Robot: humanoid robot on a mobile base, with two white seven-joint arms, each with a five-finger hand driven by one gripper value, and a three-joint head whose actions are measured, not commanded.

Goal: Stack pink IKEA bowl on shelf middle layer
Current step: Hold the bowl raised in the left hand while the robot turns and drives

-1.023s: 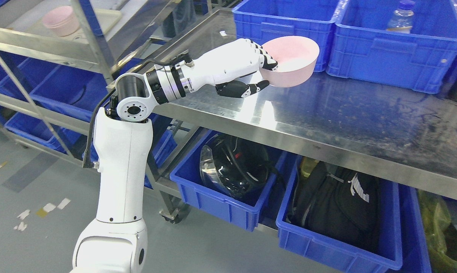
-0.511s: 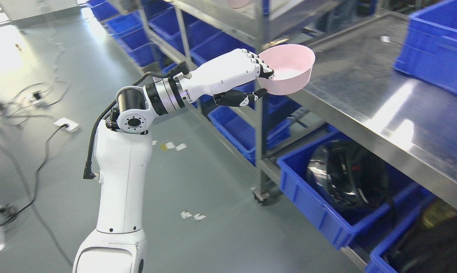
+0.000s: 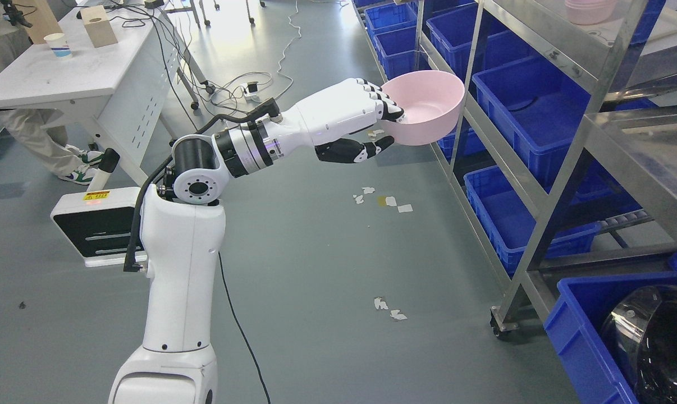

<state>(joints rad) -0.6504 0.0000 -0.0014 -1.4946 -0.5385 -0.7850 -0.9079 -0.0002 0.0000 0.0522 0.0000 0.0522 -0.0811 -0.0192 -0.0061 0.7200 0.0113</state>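
Observation:
My left hand (image 3: 384, 128) is shut on the near rim of a pink bowl (image 3: 428, 114), fingers inside and thumb under it. It holds the bowl upright in the air over the floor, just left of the steel shelf rack (image 3: 540, 185). More pink bowls (image 3: 590, 9) are stacked on a tray on the rack's upper layer at the top right. The right arm is out of view.
The rack holds several blue bins (image 3: 526, 104) on its lower layers. A blue bin with a black helmet (image 3: 661, 345) is at the lower right. A white desk (image 3: 80, 73) and a person's legs (image 3: 41, 140) are at the far left. Cables and paper scraps lie on the floor.
The whole view has swung left from the steel table to the rack and floor, so the camera has turned. The bowl stays in my left hand in the same grasp.

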